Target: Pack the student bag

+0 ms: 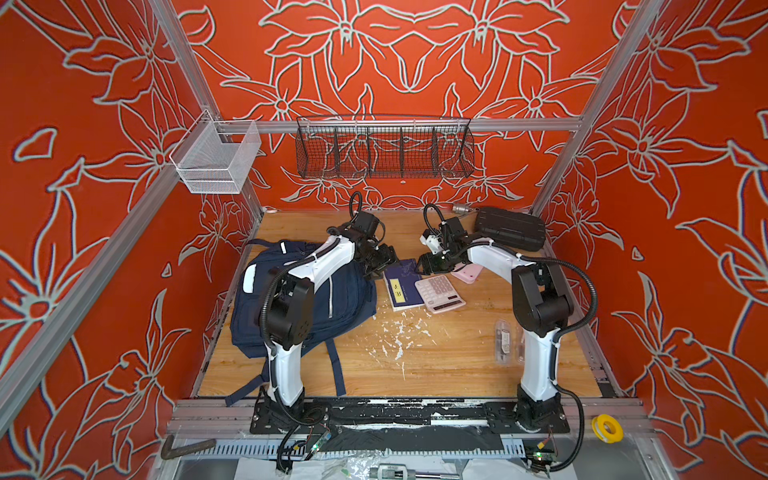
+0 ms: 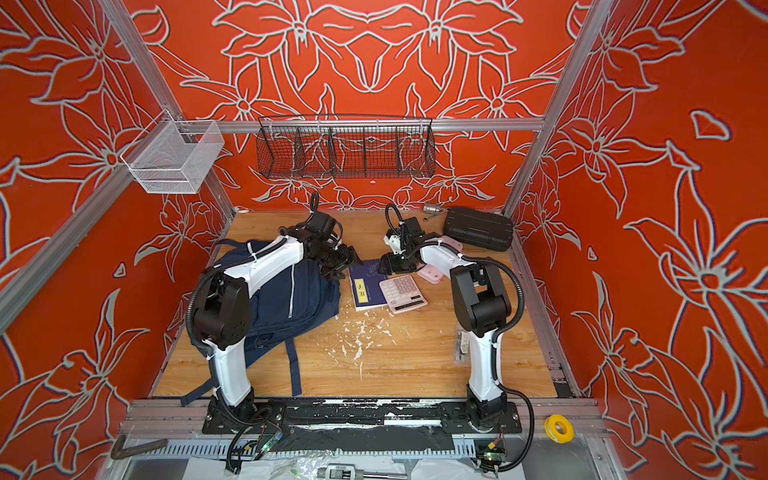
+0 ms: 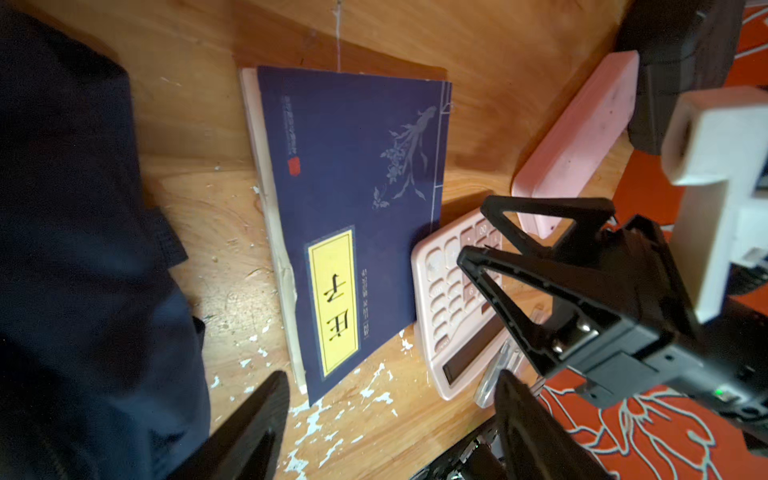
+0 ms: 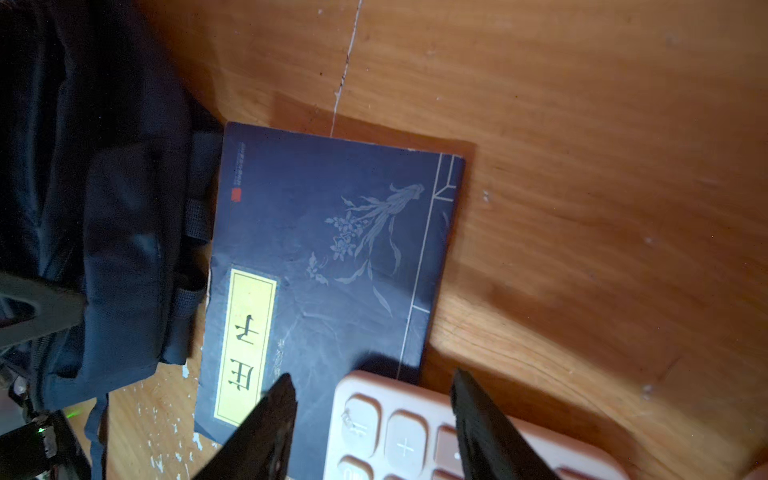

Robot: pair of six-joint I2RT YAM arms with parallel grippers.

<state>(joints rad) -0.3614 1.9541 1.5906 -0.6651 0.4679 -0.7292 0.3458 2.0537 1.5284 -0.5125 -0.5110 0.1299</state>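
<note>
The student bag (image 1: 347, 297) (image 2: 305, 297), a navy backpack, lies flat on the left of the wooden table, partly under my left arm. Right beside it is a navy book with a yellow label (image 1: 402, 286) (image 3: 353, 216) (image 4: 324, 257), and a pink calculator (image 1: 440, 293) (image 3: 440, 299) (image 4: 415, 432) overlaps the book's right edge. My left gripper (image 1: 380, 266) (image 3: 390, 386) hangs open and empty between the bag and the book. My right gripper (image 1: 424, 264) (image 4: 374, 380) is open just above the calculator's corner and the book, its fingers either side of that corner.
A pink box (image 1: 468, 274) (image 3: 582, 137) lies behind the calculator. A black ribbed hard case (image 1: 509, 228) sits at the back right. A clear plastic packet (image 1: 503, 340) lies by the right arm's base. Wire baskets (image 1: 384, 149) hang on the back rail.
</note>
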